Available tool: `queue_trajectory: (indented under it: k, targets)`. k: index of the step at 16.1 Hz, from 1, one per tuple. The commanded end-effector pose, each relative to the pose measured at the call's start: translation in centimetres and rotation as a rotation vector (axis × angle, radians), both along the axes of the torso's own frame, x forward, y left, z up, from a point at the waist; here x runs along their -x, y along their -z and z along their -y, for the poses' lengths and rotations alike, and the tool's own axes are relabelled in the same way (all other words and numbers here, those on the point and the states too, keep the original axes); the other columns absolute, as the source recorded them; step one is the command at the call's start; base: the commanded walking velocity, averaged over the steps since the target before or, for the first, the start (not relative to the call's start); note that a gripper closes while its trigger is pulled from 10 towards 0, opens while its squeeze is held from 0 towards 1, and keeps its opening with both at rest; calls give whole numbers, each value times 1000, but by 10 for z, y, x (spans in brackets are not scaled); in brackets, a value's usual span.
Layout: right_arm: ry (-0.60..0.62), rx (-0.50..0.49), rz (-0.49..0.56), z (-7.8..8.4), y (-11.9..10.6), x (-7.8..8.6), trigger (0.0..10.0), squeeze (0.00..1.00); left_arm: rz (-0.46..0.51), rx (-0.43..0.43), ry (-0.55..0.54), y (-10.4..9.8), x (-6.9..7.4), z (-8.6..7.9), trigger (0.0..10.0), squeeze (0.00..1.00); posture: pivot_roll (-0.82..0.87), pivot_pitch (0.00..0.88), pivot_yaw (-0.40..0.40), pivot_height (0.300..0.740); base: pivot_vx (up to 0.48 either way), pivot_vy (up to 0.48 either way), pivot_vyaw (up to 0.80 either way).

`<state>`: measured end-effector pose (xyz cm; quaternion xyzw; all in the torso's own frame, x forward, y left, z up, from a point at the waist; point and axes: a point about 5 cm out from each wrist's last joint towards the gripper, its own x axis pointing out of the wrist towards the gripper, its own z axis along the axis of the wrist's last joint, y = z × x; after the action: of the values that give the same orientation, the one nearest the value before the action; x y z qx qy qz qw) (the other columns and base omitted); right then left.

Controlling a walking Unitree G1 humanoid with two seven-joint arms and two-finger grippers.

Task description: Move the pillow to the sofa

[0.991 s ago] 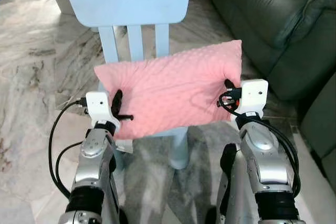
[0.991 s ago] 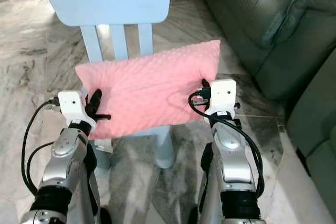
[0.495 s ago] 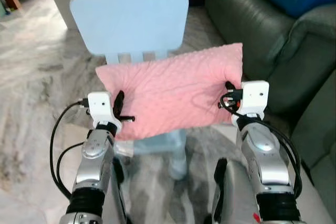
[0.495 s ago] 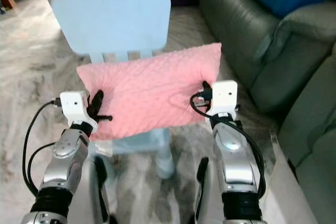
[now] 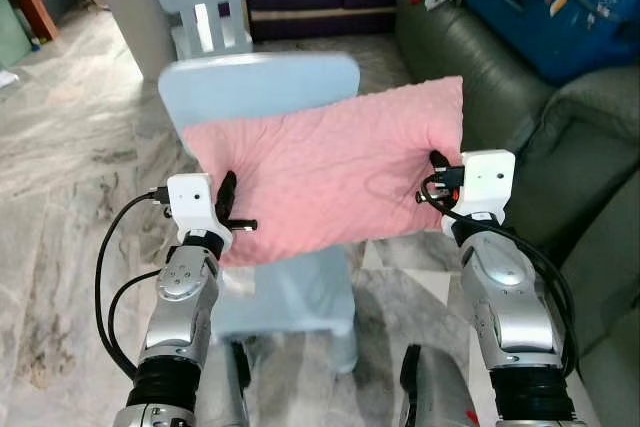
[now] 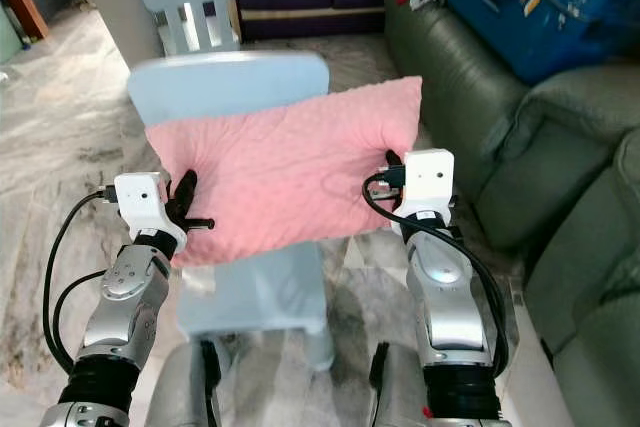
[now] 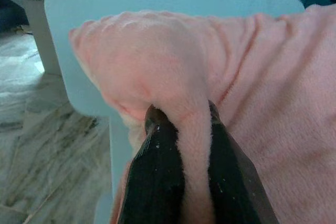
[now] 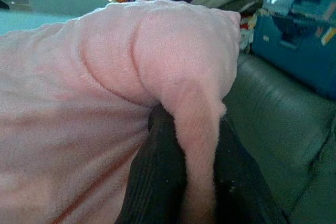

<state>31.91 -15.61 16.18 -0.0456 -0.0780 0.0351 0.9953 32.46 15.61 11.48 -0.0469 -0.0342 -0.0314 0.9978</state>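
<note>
No legible writing was found on any item; the left gripper (image 7: 181, 145) was clenched on a fold at one end of the pink pillow (image 5: 330, 172); the right gripper (image 8: 184, 145) was clenched likewise on the opposite end; the pillow was held aloft above the pale blue chair (image 5: 290, 292), with the green sofa (image 5: 470, 57) to the robot's right.

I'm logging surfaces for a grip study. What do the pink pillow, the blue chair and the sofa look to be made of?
Pink pillow: soft plush fabric, raised dots, bunching where the left gripper and right gripper pinch it.
Blue chair: probably moulded plastic, smooth and matte.
Sofa: dark green leather or faux leather, slight sheen and creases.
</note>
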Motion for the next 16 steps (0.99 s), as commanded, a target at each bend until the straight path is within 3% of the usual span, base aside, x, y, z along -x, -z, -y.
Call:
queue_trajectory:
  k: [1, 3, 13, 16]
  targets:
    - [-2, 2, 38, -1, -10, -1, 10000, 0, 3, -6, 1, -1, -1, 1, 10000, 0, -87, 0, 16, 585, 0, 0, 0]
    - [2, -5, 50, 0, -13, -1, 10000, 0, 4, -5, 3, -1, -1, 1, 10000, 0, -86, 0, 16, 594, 0, 0, 0]
    - [9, -12, 61, 2, -18, -3, 10000, 0, -18, -7, 10, 2, -1, 2, 10000, 0, -89, 0, 17, 727, 0, 0, 0]
    - [12, -18, 67, 3, -20, -3, 10000, 0, -27, -20, 1, 3, -1, 1, 10000, 0, -91, 0, 19, 740, 0, 0, 0]
